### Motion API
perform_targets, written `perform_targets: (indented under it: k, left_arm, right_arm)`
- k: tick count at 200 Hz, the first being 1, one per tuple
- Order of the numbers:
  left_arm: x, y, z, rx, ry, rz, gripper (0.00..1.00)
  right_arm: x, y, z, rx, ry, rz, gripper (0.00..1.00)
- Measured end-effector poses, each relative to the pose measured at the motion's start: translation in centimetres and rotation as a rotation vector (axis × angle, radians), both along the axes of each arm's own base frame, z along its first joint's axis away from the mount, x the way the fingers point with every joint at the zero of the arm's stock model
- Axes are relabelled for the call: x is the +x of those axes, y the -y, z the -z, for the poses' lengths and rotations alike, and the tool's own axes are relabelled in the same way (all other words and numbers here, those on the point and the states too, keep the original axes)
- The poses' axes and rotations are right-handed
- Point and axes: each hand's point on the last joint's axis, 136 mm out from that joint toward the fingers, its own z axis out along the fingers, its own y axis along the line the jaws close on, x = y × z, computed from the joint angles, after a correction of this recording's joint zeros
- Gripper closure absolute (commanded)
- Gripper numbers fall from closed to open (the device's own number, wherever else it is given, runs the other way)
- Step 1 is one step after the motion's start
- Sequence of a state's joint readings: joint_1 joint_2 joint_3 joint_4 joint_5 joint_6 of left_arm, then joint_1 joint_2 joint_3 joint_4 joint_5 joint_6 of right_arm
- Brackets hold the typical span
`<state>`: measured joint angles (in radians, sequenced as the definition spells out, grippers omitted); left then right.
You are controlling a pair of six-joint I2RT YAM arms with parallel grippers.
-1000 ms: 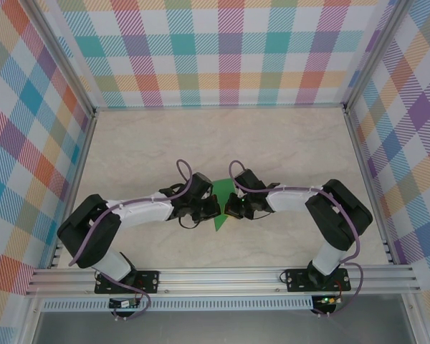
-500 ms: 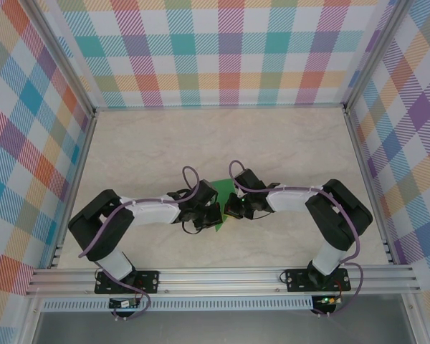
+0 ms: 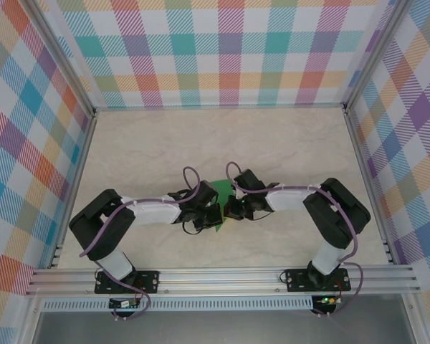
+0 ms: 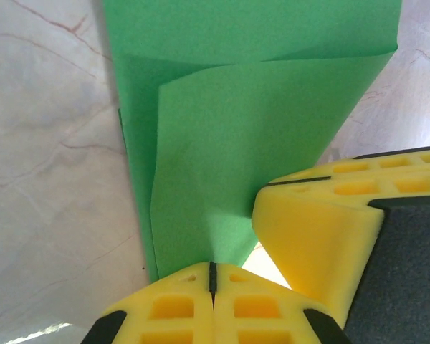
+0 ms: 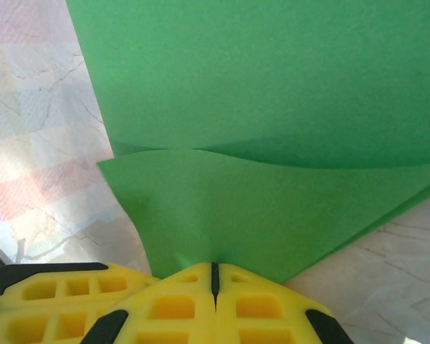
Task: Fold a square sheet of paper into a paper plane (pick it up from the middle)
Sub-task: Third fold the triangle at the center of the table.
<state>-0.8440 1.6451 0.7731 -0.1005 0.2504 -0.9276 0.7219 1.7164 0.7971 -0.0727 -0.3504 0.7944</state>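
I am looking down on the marbled table (image 3: 287,143), with both arms bent inward so their wrists meet near its middle. The square sheet of paper (image 3: 221,189) lies there, partly folded, a green wedge between the two heads. I judge the arms crowd together because each is pinching the same partly folded sheet.

The left gripper (image 4: 212,278) is clamped tight, its yellow jaws meeting on a lifted green layer. The right gripper (image 5: 213,278) is likewise closed on the paper's bowed edge, just beside its partner.

From above, the heads cover most of the sheet, so I cannot tell its outline or count its folds. In the wrist views the paper runs off the top. I cannot tell whether one ply or two is pinched.
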Motion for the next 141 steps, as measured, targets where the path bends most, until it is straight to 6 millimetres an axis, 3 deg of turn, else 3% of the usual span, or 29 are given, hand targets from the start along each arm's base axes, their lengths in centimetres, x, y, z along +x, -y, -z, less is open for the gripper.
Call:
perform_targets:
  k: [46,121,141]
  left_arm:
    - [0.0,-0.2,0.1,0.012,-0.001,-0.004,1.0]
    - [-0.1,-0.4,0.2,0.022,-0.017,-0.022,1.0]
    - [-0.1,-0.4,0.2,0.024,-0.018,-0.022,1.0]
  right_arm:
    - [1.0,1.0,0.0,0.002,0.004,0.0,0.98]
    - [7.2,6.0,-0.1,-0.008,0.023,0.145,0.98]
    - [8.1,7.0,-0.3,-0.029,0.036,0.177,0.97]
